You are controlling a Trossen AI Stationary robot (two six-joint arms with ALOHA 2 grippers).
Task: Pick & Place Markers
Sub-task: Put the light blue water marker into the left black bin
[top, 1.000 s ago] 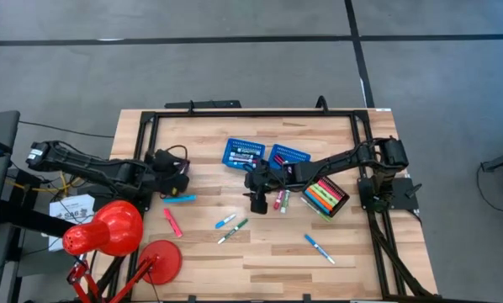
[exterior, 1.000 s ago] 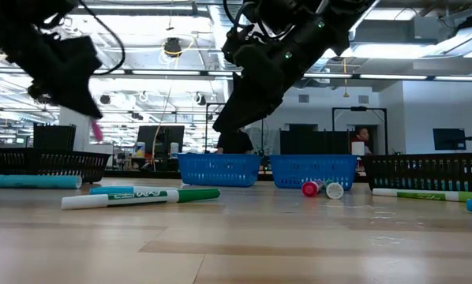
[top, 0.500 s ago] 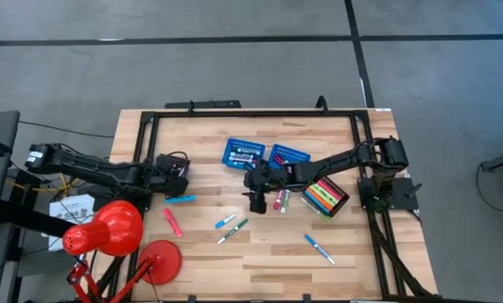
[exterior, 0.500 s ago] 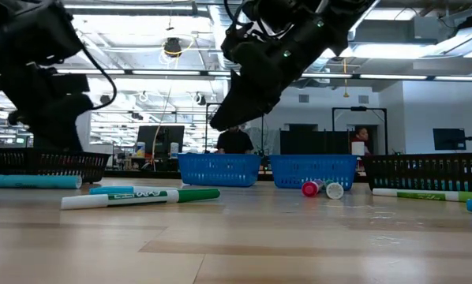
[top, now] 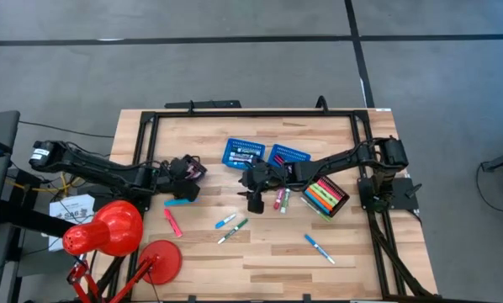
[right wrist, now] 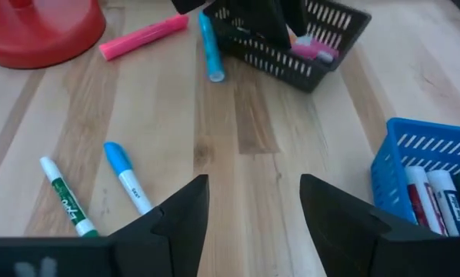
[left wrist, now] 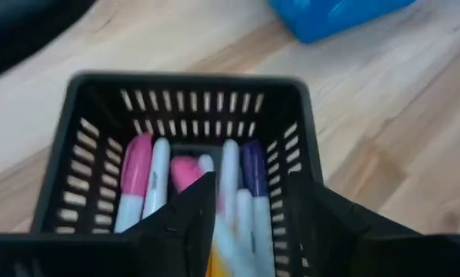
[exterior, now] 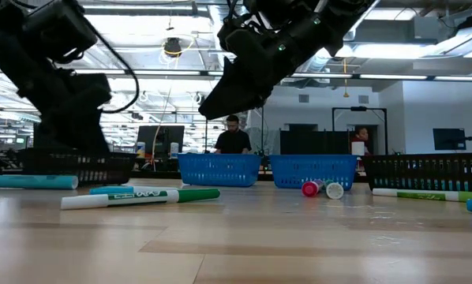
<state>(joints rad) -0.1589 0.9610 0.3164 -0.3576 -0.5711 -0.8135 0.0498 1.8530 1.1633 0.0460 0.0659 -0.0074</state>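
Note:
Several capped markers lie loose on the wooden table: a cyan one (top: 180, 200), a pink one (top: 172, 222), a blue-and-white one (top: 225, 221), a green-and-white one (top: 233, 231) and a blue one (top: 320, 249). More markers lie in a black slotted basket (left wrist: 188, 81), pink (left wrist: 136, 181), white and purple among them. My left gripper (top: 191, 172) stands open over this basket, its fingers (left wrist: 191, 219) dipping above the markers inside. My right gripper (top: 255, 200) hangs open above the table's middle, with nothing between its fingers (right wrist: 180, 219).
Two blue perforated baskets (top: 244, 153) (top: 289, 156) stand behind my right gripper, both holding markers (right wrist: 434, 188). A black tray of coloured markers (top: 325, 195) sits at the right. A red lamp (top: 108, 229) and its base (top: 161, 259) stand at the near left. A person (exterior: 233, 136) shows beyond the table.
My left gripper has gone down and toward the table's right, onto the black basket. The pink marker that hung below its fingers a second ago no longer shows under it. My right gripper has tipped its fingers up a little.

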